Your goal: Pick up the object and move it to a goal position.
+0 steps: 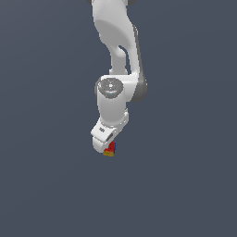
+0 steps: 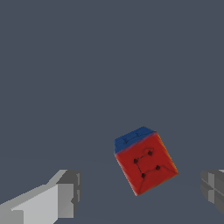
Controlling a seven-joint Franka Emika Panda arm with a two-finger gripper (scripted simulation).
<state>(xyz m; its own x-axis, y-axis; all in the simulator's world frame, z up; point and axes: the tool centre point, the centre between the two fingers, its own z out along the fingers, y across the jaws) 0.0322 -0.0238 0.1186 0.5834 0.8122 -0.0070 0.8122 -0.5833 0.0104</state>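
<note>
The object (image 2: pixel 146 165) is a small block with a red face bearing dark dots and a blue side. In the wrist view it lies on the grey floor between my two fingers, nearer one of them and touching neither. My gripper (image 2: pixel 142 192) is open, its fingers (image 2: pixel 65 192) wide apart on either side of the block. In the exterior view the object (image 1: pixel 110 150) shows as a tiny red, yellow and blue block just under the white hand, and my gripper (image 1: pixel 106 147) is right above it, partly hiding it.
A plain dark grey floor (image 1: pixel 185 185) lies all around the arm. No other objects show in either view.
</note>
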